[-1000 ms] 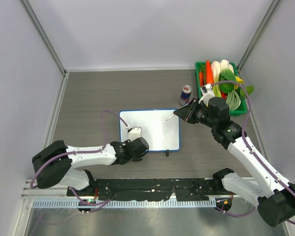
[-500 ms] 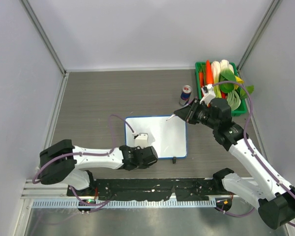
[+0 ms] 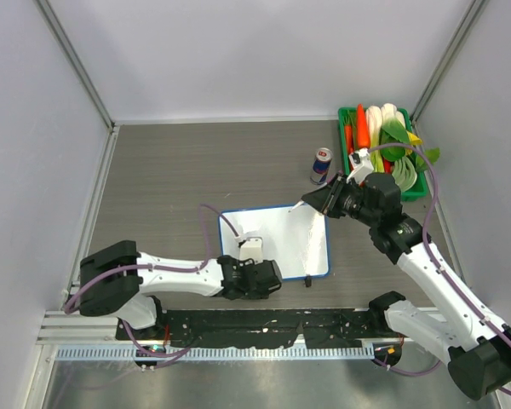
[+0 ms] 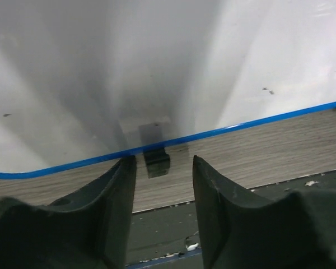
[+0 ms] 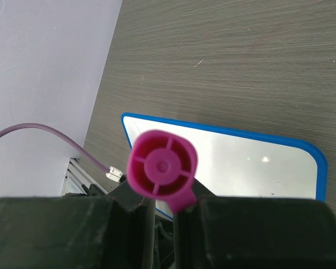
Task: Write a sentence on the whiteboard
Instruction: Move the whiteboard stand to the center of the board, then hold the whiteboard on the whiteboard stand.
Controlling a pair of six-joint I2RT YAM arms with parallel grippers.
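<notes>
The whiteboard (image 3: 289,239) lies flat on the grey table, white with a blue rim. It also shows in the left wrist view (image 4: 157,56) and the right wrist view (image 5: 241,162). No sentence shows on it. My left gripper (image 3: 255,273) points down at the board's near edge, open. Its fingers (image 4: 120,190) straddle a black clip (image 4: 155,159) without gripping it. A second clip (image 3: 308,279) sticks out to the right. My right gripper (image 3: 322,198) is shut on a marker (image 5: 162,168) with a magenta end. The marker's tip (image 3: 306,201) hovers by the board's far right corner.
A green basket (image 3: 352,115) of vegetables stands at the back right, with a small can (image 3: 322,164) just left of it. The black base rail (image 3: 264,328) runs along the near edge, close in front of the board. Walls close in both sides.
The whiteboard has slid right and toward the near edge, turning slightly, together with my left gripper. My right gripper with the marker has stayed almost still.
</notes>
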